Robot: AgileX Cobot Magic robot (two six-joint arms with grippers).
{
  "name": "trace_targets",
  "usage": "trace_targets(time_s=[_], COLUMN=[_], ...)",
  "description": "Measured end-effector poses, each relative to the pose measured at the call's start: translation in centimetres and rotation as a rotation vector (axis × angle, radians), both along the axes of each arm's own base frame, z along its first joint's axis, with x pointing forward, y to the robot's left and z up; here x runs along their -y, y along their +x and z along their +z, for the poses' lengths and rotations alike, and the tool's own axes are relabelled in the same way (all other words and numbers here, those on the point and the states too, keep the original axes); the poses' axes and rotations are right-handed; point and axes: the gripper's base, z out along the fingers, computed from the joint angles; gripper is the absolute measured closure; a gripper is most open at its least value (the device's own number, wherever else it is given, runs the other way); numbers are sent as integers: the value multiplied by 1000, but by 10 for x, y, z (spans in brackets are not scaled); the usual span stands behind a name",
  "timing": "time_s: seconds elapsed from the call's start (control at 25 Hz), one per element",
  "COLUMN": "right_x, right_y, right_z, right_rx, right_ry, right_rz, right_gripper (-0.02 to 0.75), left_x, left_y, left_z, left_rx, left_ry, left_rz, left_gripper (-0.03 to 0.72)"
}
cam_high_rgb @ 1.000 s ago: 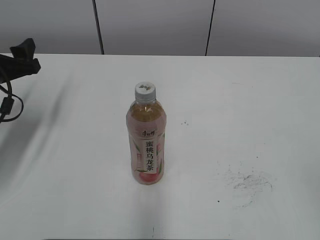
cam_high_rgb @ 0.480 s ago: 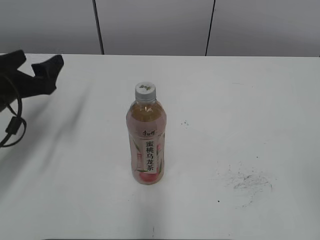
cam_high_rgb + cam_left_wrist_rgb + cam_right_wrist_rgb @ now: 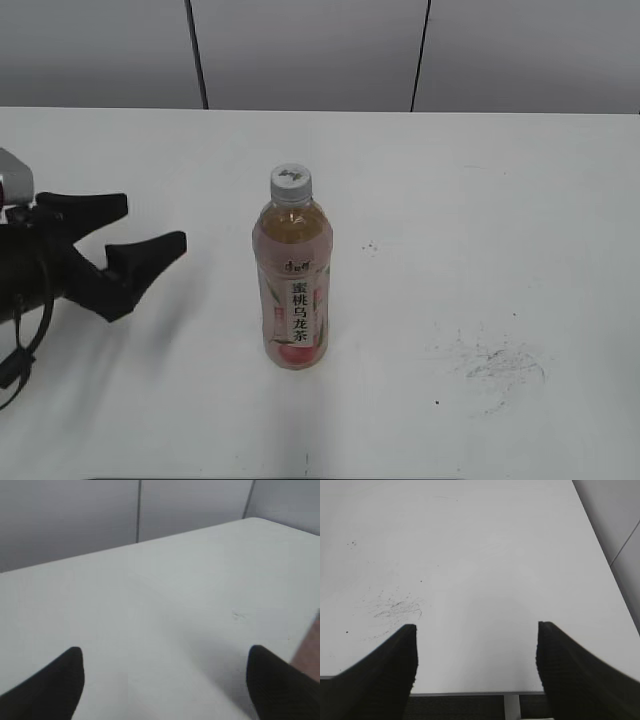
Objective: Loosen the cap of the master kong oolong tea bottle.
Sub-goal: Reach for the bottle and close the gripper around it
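1. The left gripper point(image 3: 150, 228) is at the left of the exterior view, above the white table point(image 3: 500, 200), its two black fingers point(image 3: 150, 255) spread wide with nothing between them. Its tips point toward the bottle, which stands to its right and apart from it.

2. In the left wrist view the same spread shows: the left gripper point(image 3: 165, 680) frames only bare table, and a blurred pinkish edge at the far right of that view is probably the bottle, though I cannot be sure.

3. The master kong oolong tea bottle point(image 3: 292, 290) stands upright near the table's middle, label facing the camera. The cap point(image 3: 290, 184) sits on its neck, untouched.

4. Right of the bottle lie faint dark scuff marks point(image 3: 495, 362) on the table.

5. The right gripper point(image 3: 476, 655) appears only in its wrist view, fingers wide apart and empty, hanging near the table's edge with the scuffs ahead to its left. The bottle is not in that view.

6. Judged step: the approach, with no grasp made. The next move likely calls for one gripper to steady the bottle body while the other closes on the cap and twists.
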Motion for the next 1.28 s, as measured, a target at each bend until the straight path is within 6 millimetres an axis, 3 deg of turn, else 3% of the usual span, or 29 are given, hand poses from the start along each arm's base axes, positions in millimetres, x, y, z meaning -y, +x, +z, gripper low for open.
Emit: trace_targets(time_s=[0.16,0.64,0.88,1.28], right_x=[0,0,0,0], right_y=[0,0,0,0], right_z=[0,0,0,0], right_rx=[0,0,0,0], right_ry=[0,0,0,0], right_rz=[0,0,0,0], right_gripper=[183,183,183,183], left_x=[10,44,60,63], left_y=[-12,-28,-24,-12], left_z=[-3,-2,4,10], left_rx=[-23,-31,9,30], left_ry=[12,10,2,-28], left_rz=[-152,-333,-384,-345], left_gripper=[100,100,100,100])
